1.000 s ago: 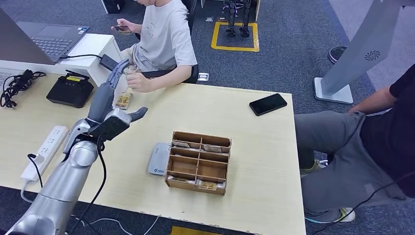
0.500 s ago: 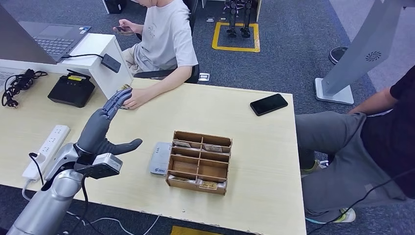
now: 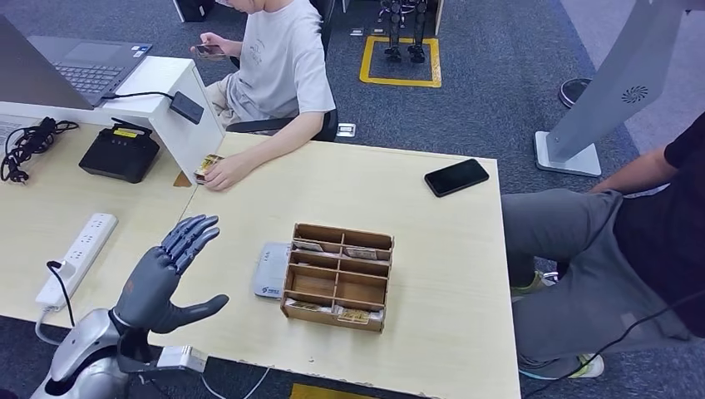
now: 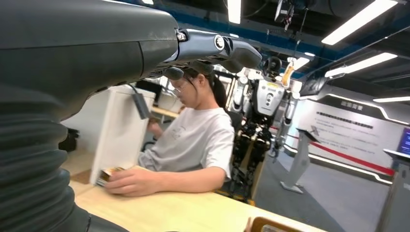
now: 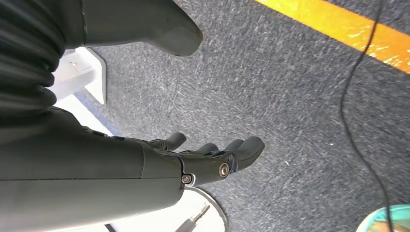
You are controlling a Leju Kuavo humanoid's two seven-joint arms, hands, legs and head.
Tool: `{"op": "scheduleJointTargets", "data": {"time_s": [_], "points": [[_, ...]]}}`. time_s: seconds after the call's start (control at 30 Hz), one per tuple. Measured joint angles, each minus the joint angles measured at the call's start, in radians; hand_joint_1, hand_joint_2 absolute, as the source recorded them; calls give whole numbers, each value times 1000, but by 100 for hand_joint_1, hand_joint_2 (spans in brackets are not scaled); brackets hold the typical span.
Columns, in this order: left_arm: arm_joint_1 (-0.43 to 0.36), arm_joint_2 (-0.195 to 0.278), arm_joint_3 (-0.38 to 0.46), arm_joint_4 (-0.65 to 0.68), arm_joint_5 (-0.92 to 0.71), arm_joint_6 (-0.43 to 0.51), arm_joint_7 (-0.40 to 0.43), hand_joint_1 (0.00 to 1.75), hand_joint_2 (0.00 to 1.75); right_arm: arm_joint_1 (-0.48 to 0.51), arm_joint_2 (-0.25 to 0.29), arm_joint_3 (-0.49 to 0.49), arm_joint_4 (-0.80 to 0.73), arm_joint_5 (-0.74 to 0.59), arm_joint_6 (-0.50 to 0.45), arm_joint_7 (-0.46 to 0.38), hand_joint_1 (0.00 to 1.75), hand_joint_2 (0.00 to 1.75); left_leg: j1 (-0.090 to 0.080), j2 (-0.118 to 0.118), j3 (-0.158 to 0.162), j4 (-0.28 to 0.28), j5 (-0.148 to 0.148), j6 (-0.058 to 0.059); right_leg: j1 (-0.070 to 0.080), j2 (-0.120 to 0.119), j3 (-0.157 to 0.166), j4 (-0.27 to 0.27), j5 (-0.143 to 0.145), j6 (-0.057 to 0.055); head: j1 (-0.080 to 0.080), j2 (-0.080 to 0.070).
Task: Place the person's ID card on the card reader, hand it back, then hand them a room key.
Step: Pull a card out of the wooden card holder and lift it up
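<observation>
Looking down from the head view, I see the left robot hand [image 3: 170, 274] held above the near-left part of the worktop [image 3: 432, 249], released, fingers spread and pointing away, thumb out toward the card reader [image 3: 271, 270], nothing in it. The card [image 3: 208, 167] lies at the far edge, under the person's hand [image 3: 223, 172], just beside the white partition [image 3: 179, 116]. I judge the hand-over done and the reader step still ahead, though I cannot tell which card this is. The wooden card box [image 3: 338, 275] sits touching the reader's side, so a sweep toward the reader could clip its wall. The power strip [image 3: 76, 256] and its cable lie near my forearm; a low swing could snag them.

Switching to the left wrist view, my hand's [image 4: 208, 46] dark fingers stretch out level toward the seated person [image 4: 193, 140], whose hand [image 4: 128, 180] covers the card [image 4: 107, 174] on the worktop. Reaching back in now risks knocking those knuckles.

On the right wrist view, the right robot hand [image 5: 212, 154] hangs beside the body over grey carpet [image 5: 300, 96], fingers loosely extended, empty. A cable [image 5: 358, 121] runs across the floor nearby; lifting this arm carelessly could catch the worktop's edge.
</observation>
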Motion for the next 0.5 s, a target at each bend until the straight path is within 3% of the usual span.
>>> {"op": "scheduleJointTargets", "data": {"time_s": [0.17,0.33,0.5], "points": [[149,-5,13,-38,-142,107,60,0,175,0,-2,-7,-2,-2,-7,4,0,175,0,-1,0,0,-1,1,0,-2,1,0,-1,0,0,0],[256,-17,-99,-34,-388,297,324,0,175,8,-1,-24,-8,-4,-26,16,0,175,0,-3,1,0,-2,2,0,-4,2,-1,-1,1,0,0],[261,-13,-204,-23,-350,313,338,0,175,8,-1,-32,-20,6,-28,12,0,175,0,-4,1,0,-2,2,0,-5,3,-1,-1,1,0,0]]}}
